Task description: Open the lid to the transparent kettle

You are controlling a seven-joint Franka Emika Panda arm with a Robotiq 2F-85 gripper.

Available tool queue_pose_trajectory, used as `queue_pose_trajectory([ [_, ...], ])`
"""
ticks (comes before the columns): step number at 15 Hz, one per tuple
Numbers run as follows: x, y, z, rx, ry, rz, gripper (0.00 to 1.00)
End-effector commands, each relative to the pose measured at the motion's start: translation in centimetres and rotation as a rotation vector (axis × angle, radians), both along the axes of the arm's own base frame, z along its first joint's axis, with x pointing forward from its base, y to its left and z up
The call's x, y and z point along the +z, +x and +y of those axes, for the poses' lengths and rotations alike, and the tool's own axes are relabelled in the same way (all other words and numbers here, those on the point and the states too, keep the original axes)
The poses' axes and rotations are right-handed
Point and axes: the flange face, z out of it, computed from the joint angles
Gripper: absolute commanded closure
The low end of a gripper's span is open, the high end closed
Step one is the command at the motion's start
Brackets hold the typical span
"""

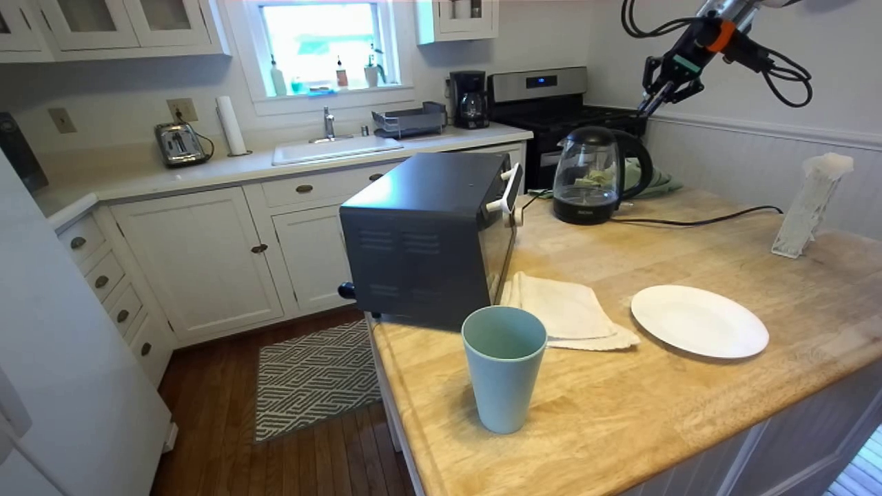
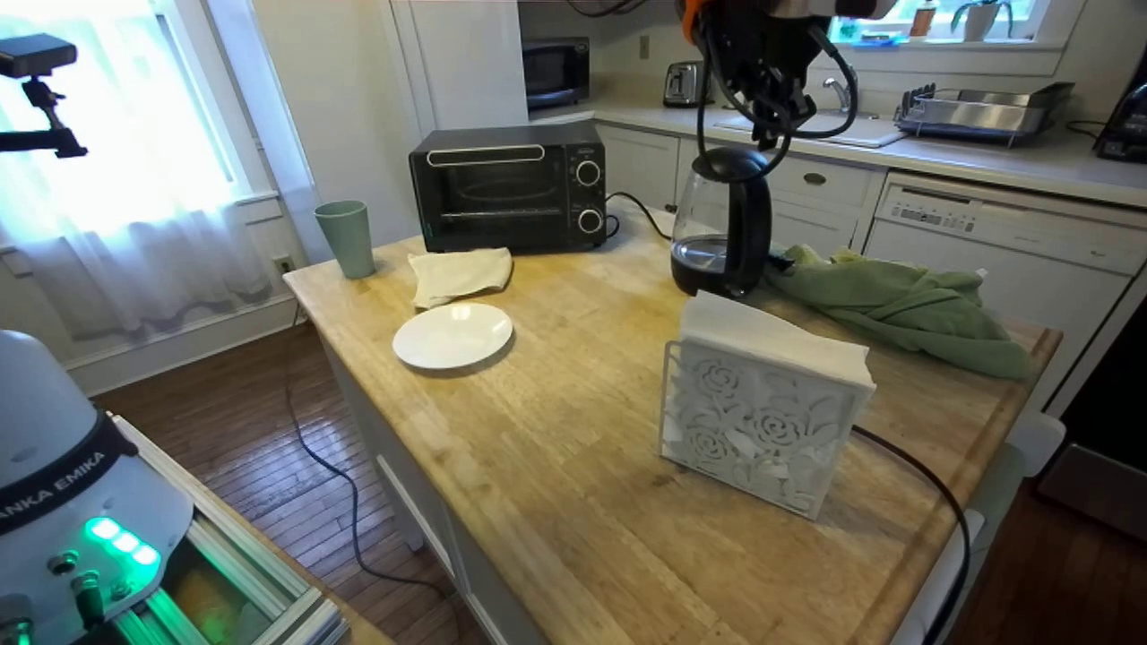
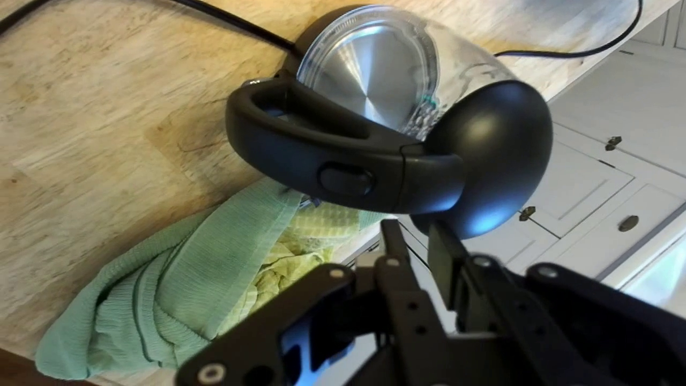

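on the wooden worktop (image 1: pixel 675 255) stands the see-through kettle (image 1: pixel 579 186) with its round black lid (image 3: pixel 498 145) closed on top. the hand (image 3: pixel 416 230) hangs near the lid, spread just a little.

There's one kettle (image 1: pixel 587 173), one plate (image 1: pixel 699 322), one cup (image 1: pixel 504 375).

In an exterior view, open air separates the slim black metal end effector (image 1: pixel 643 111) from the domed black lid (image 1: pixel 591 136) of the rounded clear-glass kettle (image 1: pixel 582 180). The thick, curved black handle (image 3: pixel 337 155) bulges out on one side, crumpled green cloth (image 3: pixel 214 268) crowding it below. Bare wooden counter (image 2: pixel 573 385) leaves a lane between kettle and round white plate (image 2: pixel 452 336); a boxy black toaster oven (image 2: pixel 502 193) blocks much of its far side.
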Motion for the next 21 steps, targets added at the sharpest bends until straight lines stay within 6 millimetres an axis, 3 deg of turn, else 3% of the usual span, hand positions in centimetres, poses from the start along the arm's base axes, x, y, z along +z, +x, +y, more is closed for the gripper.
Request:
queue_pose_trajectory([
  [1, -0.7, 0.5, -1.8, -0.033, 0.008, 0.072, 1.00],
  [6, -1.7, 0.8, -1.9, -0.021, 0.044, 0.139, 1.00],
  [14, -3.8, 3.3, -1.2, -0.028, 0.072, 0.123, 1.00],
  [21, -4.2, 3.9, -1.4, -0.081, 0.075, 0.158, 1.00],
])
